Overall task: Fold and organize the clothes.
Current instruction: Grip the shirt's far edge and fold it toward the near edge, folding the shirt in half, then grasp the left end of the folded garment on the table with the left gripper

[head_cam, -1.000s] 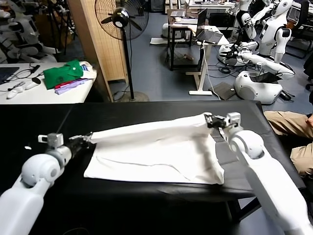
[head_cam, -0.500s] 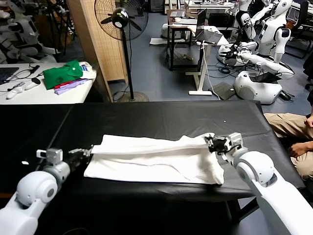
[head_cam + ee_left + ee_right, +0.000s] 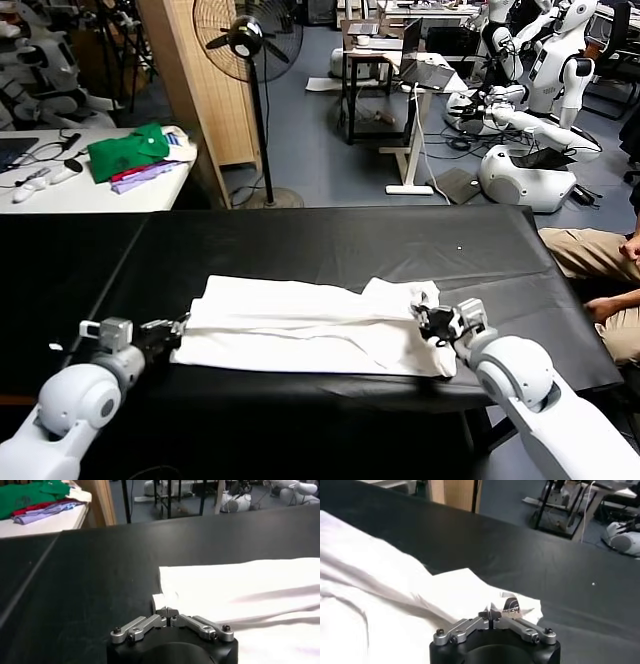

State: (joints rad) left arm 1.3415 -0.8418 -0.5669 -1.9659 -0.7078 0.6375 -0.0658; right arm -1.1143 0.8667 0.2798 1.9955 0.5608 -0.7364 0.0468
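Note:
The white T-shirt lies folded lengthwise on the black table, its upper layer drawn over toward the near edge. At the shirt's left end, low over the table, my left gripper is shut on a small flap of the cloth. My right gripper is at the shirt's right end, shut on the bunched fabric there. In the right wrist view a dark logo tag shows just beyond the right gripper. The left wrist view has the left gripper pinching the shirt's corner.
A white side table at the far left carries a green garment and a purple cloth. A standing fan and a wooden panel stand behind the table. A seated person's legs are at the right edge.
Both grippers have come down and toward the near edge with the raised shirt edge. The lifted layer has dropped flat over the rest of the shirt.

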